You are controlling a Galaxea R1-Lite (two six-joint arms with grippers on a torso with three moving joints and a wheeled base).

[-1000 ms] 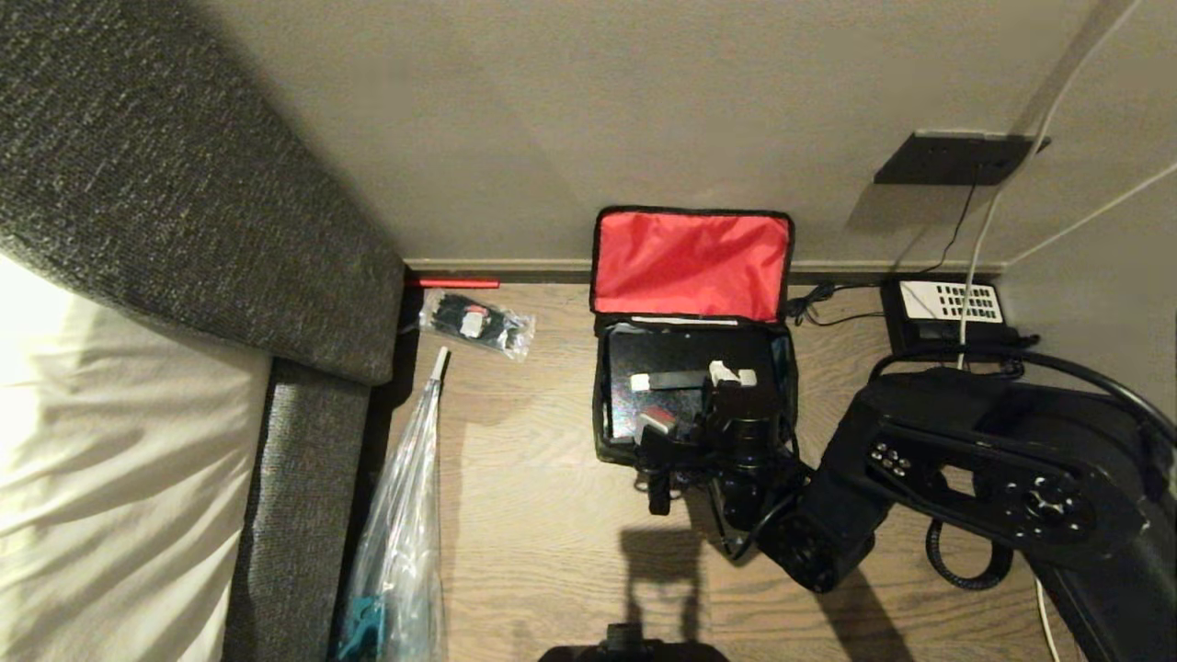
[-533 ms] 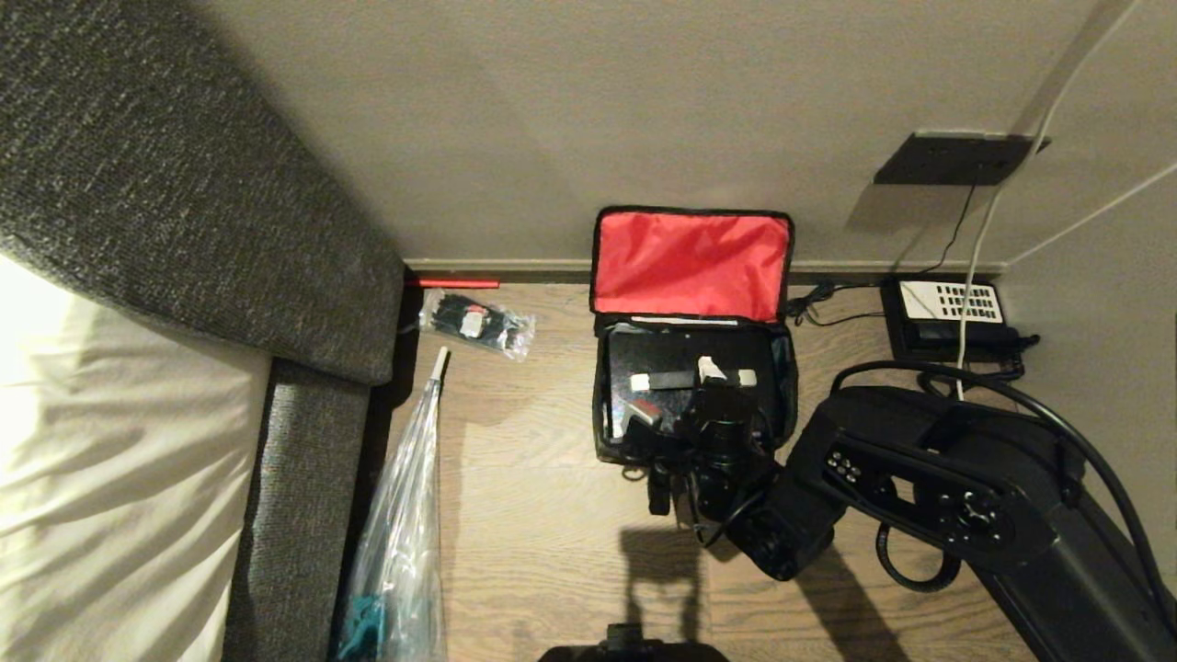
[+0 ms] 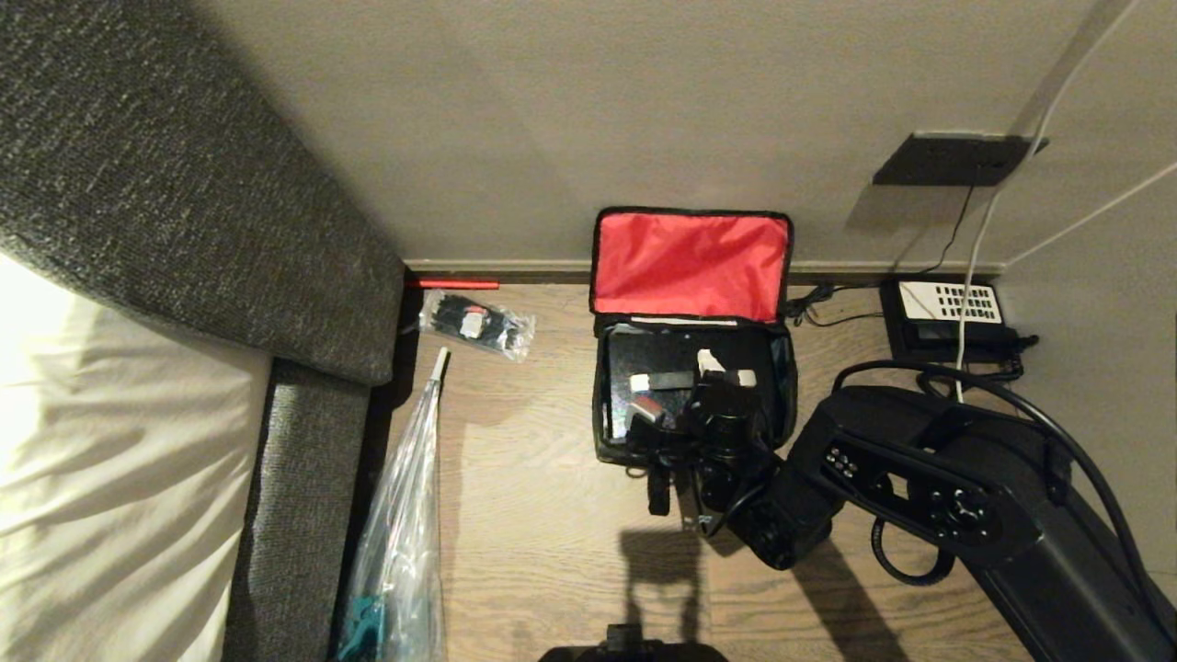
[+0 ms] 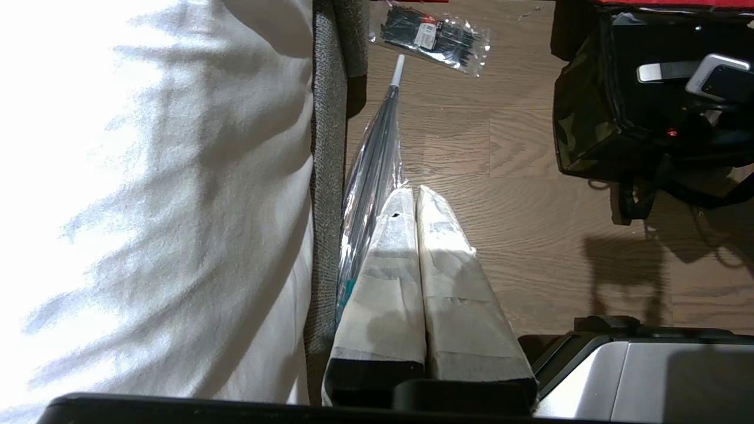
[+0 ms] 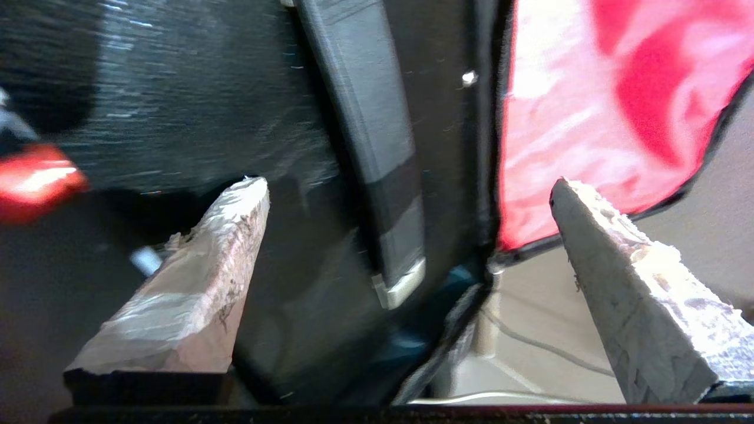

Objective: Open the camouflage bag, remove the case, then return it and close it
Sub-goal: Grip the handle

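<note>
Two taped fingers (image 5: 218, 265) of the right gripper (image 3: 694, 386) stand spread wide with nothing between them, poised over the case (image 3: 644, 363) where it lies flat inside the camouflage bag (image 3: 607, 441) on the wooden floor (image 3: 533, 515), against the wall. In the right wrist view the case's handle (image 5: 377, 171) runs up the gap between the fingers, one finger over the glossy lid and the other out past the bag's rim toward the red lining (image 3: 690, 262) of the raised lid. That offset is the first risk, as I judge it: if the fingers close as they stand, the outer one could catch the bag's edge or zipper instead of the handle, dragging the soft bag rather than lifting the case. The handle looks slim and the case slick, so a shallow pinch may slip, or the case may swing and jam against the bag's walls. The upright lid could flop forward onto the wrist if the bag is jostled. A strap (image 3: 657, 492) trails just before the bag, near the arm, and could snag. Cables (image 3: 818, 308) and a telephone (image 3: 947, 313) sit close on the right, within reach of the elbow. The left gripper (image 4: 415, 200), fingers pressed together and empty, hangs beside the bed (image 4: 147, 176) and a folded clear plastic umbrella (image 4: 371, 171), well apart from the work.
</note>
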